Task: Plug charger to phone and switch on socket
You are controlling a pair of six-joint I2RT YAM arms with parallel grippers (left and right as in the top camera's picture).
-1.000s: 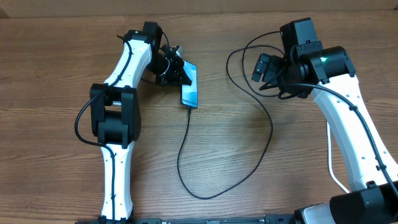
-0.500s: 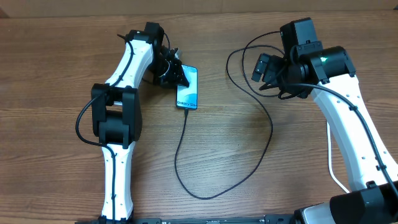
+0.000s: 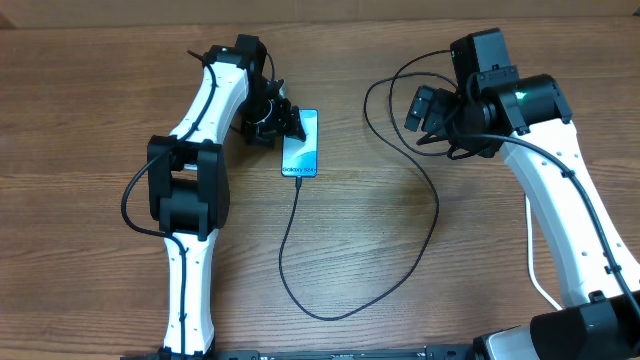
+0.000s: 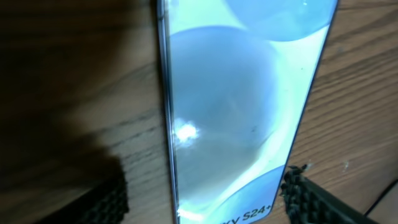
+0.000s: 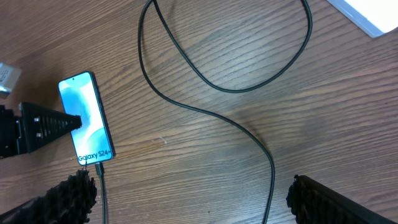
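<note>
The phone (image 3: 301,145) lies flat on the wooden table, blue screen up, and it also shows in the right wrist view (image 5: 87,118). The charger's thin black cable (image 3: 283,250) is plugged into its near end (image 5: 98,168) and loops across the table (image 5: 270,164). My left gripper (image 3: 288,125) is open astride the phone (image 4: 236,106). Bare wood shows between its left finger (image 4: 106,199) and the phone's edge. My right gripper (image 3: 420,110) hangs open above the table with nothing between its fingers (image 5: 199,205). A white corner (image 5: 367,12), possibly the socket, shows at the top right.
The cable's big loop (image 3: 330,315) (image 3: 372,100) covers the table's middle and coils back under the right arm. The left arm (image 3: 185,190) stretches along the left side. A small pale object (image 5: 6,78) sits at the right wrist view's left edge.
My left gripper has opened and let go of the phone. The phone has settled slightly left and straighter on the table, dragging the cable's near end with it. The right arm has not moved.
</note>
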